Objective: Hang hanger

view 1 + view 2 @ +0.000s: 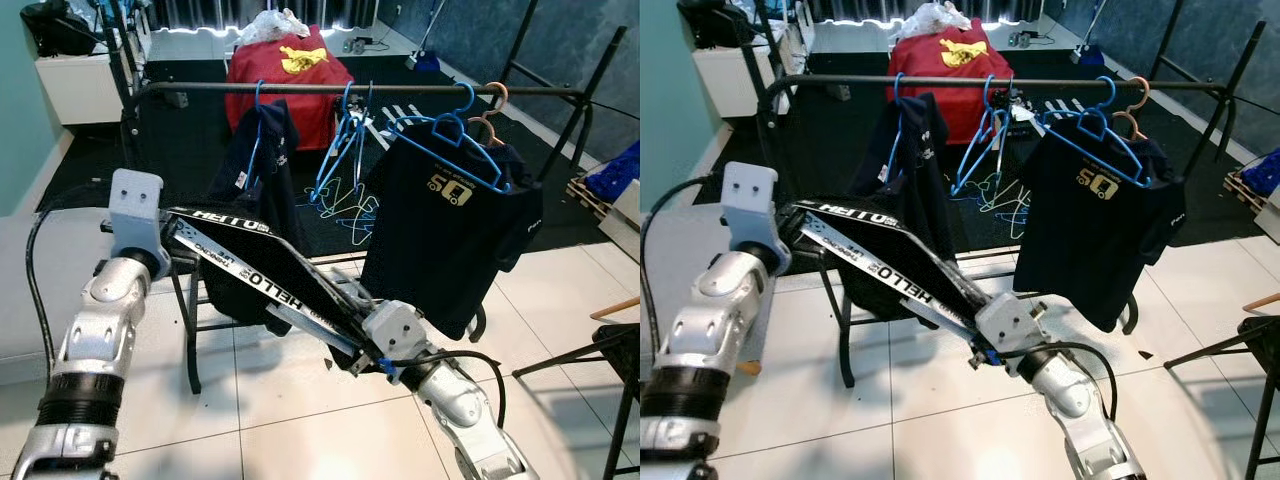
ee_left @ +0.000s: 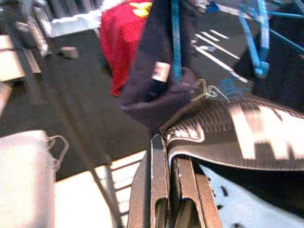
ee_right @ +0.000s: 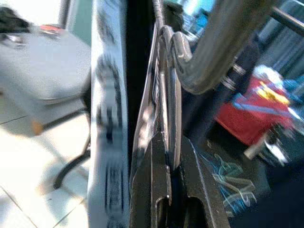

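I am holding a black garment with white HELLO lettering (image 1: 255, 275) stretched between both arms, low in front of the clothes rail (image 1: 350, 89). My left gripper (image 2: 167, 142) is pinching one end of the fabric with its fingers together on it; my right gripper (image 3: 166, 156) is at the other end, fingers closed on a grey hanger beside its curved hook. I can make out a hanger with this garment.

What is worrying me: the cloth is riding below the bar and close to the rack's frame, so as I am lifting it could snag there, or it could brush the dark shirt (image 1: 258, 150) on a blue hanger (image 1: 258, 105) and knock that loose.

Further along, the "50" T-shirt (image 1: 450, 225) is hanging by the empty blue hangers (image 1: 342, 145). Pale floor tiles (image 1: 300, 420) are giving way to dark carpet beyond, where a red-covered chair (image 1: 285, 80) is standing.
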Robot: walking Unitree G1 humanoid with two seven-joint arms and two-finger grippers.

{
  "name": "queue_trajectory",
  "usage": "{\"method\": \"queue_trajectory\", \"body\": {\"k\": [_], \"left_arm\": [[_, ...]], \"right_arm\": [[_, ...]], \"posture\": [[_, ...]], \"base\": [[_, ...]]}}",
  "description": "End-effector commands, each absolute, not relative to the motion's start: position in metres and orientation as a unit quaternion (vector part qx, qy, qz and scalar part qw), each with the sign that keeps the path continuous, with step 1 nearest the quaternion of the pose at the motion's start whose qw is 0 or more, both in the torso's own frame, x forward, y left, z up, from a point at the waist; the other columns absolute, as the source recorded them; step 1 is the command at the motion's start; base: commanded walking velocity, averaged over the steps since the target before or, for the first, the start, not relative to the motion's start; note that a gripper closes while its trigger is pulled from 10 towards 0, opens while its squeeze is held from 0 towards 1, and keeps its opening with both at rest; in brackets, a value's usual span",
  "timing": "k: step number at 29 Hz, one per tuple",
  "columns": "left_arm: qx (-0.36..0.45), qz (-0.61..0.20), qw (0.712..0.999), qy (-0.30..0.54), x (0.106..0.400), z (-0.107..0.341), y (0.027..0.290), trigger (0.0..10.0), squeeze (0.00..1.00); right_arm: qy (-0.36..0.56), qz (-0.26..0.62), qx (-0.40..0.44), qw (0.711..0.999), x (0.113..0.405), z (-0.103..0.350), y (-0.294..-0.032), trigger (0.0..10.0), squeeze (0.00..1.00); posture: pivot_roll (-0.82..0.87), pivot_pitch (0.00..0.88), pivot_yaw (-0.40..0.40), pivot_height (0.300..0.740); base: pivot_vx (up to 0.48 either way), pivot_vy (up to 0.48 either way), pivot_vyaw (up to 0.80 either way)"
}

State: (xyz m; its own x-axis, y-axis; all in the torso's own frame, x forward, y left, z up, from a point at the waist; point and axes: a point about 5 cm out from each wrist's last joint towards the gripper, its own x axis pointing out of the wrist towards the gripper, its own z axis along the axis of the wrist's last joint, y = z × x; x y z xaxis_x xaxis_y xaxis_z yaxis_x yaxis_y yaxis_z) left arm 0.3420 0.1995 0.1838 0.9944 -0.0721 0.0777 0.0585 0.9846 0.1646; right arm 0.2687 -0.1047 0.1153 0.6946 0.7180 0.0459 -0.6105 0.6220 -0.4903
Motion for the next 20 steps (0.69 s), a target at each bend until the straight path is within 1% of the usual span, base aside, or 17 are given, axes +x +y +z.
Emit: {"method": "queue_trajectory", "body": {"k": [1,2,3,5,6,9,12,13,14,15,17,18,20], "left_arm": [[0.087,-0.039,0.994,-0.043,0.34,0.184,0.197,0.0,0.0],[0.087,-0.047,0.994,-0.044,0.34,0.184,0.191,0.0,0.0],[0.086,-0.052,0.994,-0.047,0.341,0.186,0.188,0.0,0.0],[0.086,-0.052,0.994,-0.047,0.341,0.186,0.188,0.0,0.0],[0.086,-0.056,0.994,-0.05,0.342,0.188,0.186,0.0,0.0],[0.088,-0.056,0.993,-0.051,0.344,0.19,0.188,0.0,0.0],[0.088,-0.056,0.993,-0.051,0.344,0.19,0.188,0.0,0.0],[0.091,-0.054,0.993,-0.044,0.344,0.187,0.189,0.0,0.0],[0.091,-0.054,0.993,-0.044,0.344,0.187,0.189,0.0,0.0],[0.094,-0.057,0.993,-0.039,0.343,0.185,0.187,0.0,0.0],[0.094,-0.057,0.993,-0.039,0.343,0.185,0.187,0.0,0.0],[0.094,-0.061,0.993,-0.034,0.343,0.182,0.184,0.0,0.0],[0.094,-0.061,0.993,-0.034,0.343,0.182,0.184,0.0,0.0]], "right_arm": [[-0.114,0.395,-0.23,0.882,0.265,0.11,-0.1,10.0,0.0],[-0.101,0.428,-0.24,0.865,0.261,0.106,-0.094,10.0,0.0],[-0.083,0.445,-0.249,0.856,0.261,0.101,-0.094,10.0,0.0],[-0.083,0.445,-0.249,0.856,0.261,0.101,-0.094,10.0,0.0],[-0.073,0.453,-0.255,0.851,0.261,0.098,-0.096,10.0,0.0],[-0.087,0.441,-0.231,0.863,0.265,0.107,-0.1,10.0,0.0],[-0.087,0.441,-0.231,0.863,0.265,0.107,-0.1,10.0,0.0],[-0.127,0.425,-0.195,0.875,0.267,0.122,-0.099,10.0,0.0],[-0.127,0.425,-0.195,0.875,0.267,0.122,-0.099,10.0,0.0],[-0.168,0.411,-0.171,0.88,0.267,0.136,-0.098,10.0,0.0],[-0.168,0.411,-0.171,0.88,0.267,0.136,-0.098,10.0,0.0],[-0.201,0.4,-0.145,0.882,0.267,0.148,-0.097,10.0,0.0],[-0.201,0.4,-0.145,0.882,0.267,0.148,-0.097,10.0,0.0]], "posture": [[0.06,0.038,-0.016,0.74],[0.06,0.041,-0.017,0.74],[0.06,0.042,-0.016,0.74],[0.06,0.042,-0.016,0.74],[0.06,0.042,-0.012,0.74],[0.06,0.044,-0.008,0.74],[0.06,0.044,-0.008,0.74],[0.06,0.044,-0.006,0.74],[0.06,0.044,-0.006,0.74],[0.05,0.045,-0.006,0.74],[0.05,0.045,-0.006,0.74],[0.06,0.045,-0.006,0.74],[0.06,0.045,-0.006,0.74]], "base": [[0.0,0.0,0.0],[0.0,0.0,0.0],[0.0,0.0,0.0],[0.0,0.0,0.0],[0.0,0.0,0.0],[0.0,0.0,0.0],[0.0,0.0,0.0],[0.0,0.0,0.0],[0.0,0.0,0.0],[0.0,0.0,0.0],[0.0,0.0,0.0],[0.0,0.0,0.0],[0.0,0.0,0.0]]}}
